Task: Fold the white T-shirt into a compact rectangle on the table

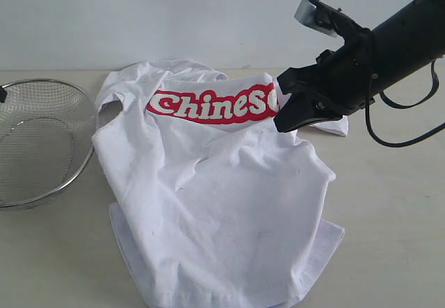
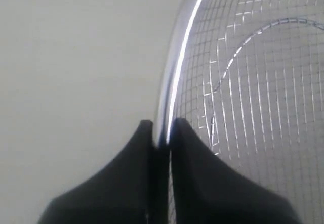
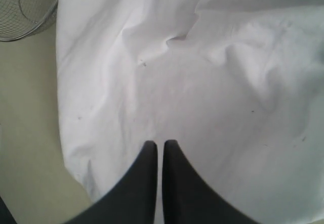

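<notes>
The worktop (image 1: pixel 389 217) is a broad, pale beige slab, smooth and matt. The shirt (image 1: pixel 222 204) lies crumpled across its middle: soft white cotton, rumpled into shallow ridges and flecked with small dark specks. Red lettering (image 1: pixel 212 105) with white fill bands the shirt's far part. A second layer of cloth juts out from under its near corners, and its near edge runs out of the exterior view.

Left of the shirt sits a round basket (image 1: pixel 42 148) of fine silver wire mesh with a bright, smooth metal rim (image 1: pixel 92 131). That rim comes just beside the shirt's left edge; whether they touch is unclear. Right of the shirt the worktop is bare and wide, crossed only by a looping black cable (image 1: pixel 389 138). Behind the shirt a thin strip of worktop meets a plain white wall.

The right pincer (image 1: pixel 285 124), black and wedge-shaped, sits well above the worktop at the right end of the lettering, its tips pressed together. The right wrist view shows those tips over the white cloth, but not whether any is pinched. The left pincer (image 2: pixel 161 125), on the basket's side away from the shirt, is clamped narrow on the rim.
</notes>
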Robot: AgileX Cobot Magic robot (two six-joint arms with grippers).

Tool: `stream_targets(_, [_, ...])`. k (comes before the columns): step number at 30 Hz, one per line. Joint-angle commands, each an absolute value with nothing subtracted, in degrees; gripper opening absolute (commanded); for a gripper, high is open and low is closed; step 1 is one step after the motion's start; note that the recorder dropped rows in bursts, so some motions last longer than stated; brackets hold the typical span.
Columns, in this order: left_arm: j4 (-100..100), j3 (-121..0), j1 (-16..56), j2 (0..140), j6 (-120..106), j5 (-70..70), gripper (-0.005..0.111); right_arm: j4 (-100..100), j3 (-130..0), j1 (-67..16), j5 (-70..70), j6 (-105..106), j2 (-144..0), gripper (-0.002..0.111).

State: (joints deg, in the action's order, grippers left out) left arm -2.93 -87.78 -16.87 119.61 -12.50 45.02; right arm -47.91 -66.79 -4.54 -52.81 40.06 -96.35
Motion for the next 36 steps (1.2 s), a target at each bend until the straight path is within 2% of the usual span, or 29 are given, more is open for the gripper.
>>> stream_targets(1, [-1.0, -88.8, -19.1, 120.4, -17.3, 45.0, 0.005, -48.0, -66.7, -4.6, -53.0, 40.6, -96.0, 0.000])
stream_targets(6, [-4.4, -90.5, -20.4, 120.4, -17.6, 44.3, 0.005, -48.0, -66.7, -4.6, -53.0, 40.6, -96.0, 0.000])
stream_targets(8, [-5.6, -91.0, -20.4, 120.4, -16.6, 44.5, 0.013, -48.0, -66.7, -4.6, -53.0, 40.6, -96.0, 0.000])
stream_targets(9, [-5.7, -91.1, -20.4, 120.4, -16.2, 44.5, 0.018, -48.0, -66.7, -4.6, -53.0, 40.6, -96.0, 0.000])
stream_targets(12, [-7.6, -91.1, -20.4, 120.4, -16.0, 45.1, 0.045, -48.0, -66.7, -4.6, -53.0, 40.6, -96.0, 0.000])
stream_targets(15, [-8.8, -91.1, -20.4, 120.4, -16.0, 45.8, 0.078, -48.0, -66.7, -4.6, -53.0, 40.6, -96.0, 0.000])
stream_targets(16, [-9.2, -91.1, -20.4, 120.4, -16.0, 45.9, 0.085, -48.0, -66.7, -4.6, -53.0, 40.6, -96.0, 0.000])
stream_targets(18, [-9.6, -91.1, -20.4, 120.4, -15.2, 46.5, 0.089, -48.0, -66.7, -4.6, -53.0, 40.6, -96.0, 0.000])
stream_targets(20, [-11.4, -91.1, -20.4, 119.8, -15.2, 46.9, 0.086, -48.1, -66.7, -4.6, -52.6, 40.6, -96.0, 0.000])
stream_targets(22, [-15.0, -91.1, -20.4, 118.8, -16.0, 47.0, 0.078, -48.1, -66.7, -4.6, -51.8, 40.6, -96.0, 0.000])
stream_targets(28, [-36.7, -91.6, -20.4, 112.6, -26.2, 49.3, 0.040, -48.9, -66.7, -4.6, -49.4, 39.4, -94.7, 0.000])
stream_targets(31, [-47.7, -91.6, -20.4, 108.6, -31.7, 52.3, 0.017, -48.7, -66.4, -4.6, -48.9, 38.7, -92.0, 0.000])
stream_targets(32, [-51.7, -91.6, -20.4, 106.9, -33.1, 54.4, 0.007, -48.7, -66.1, -4.6, -48.5, 38.5, -90.7, 0.000])
stream_targets(36, [-59.0, -91.6, -19.5, 101.9, -34.8, 61.4, 0.004, -48.0, -62.7, -4.6, -47.9, 36.1, -86.2, 0.000])
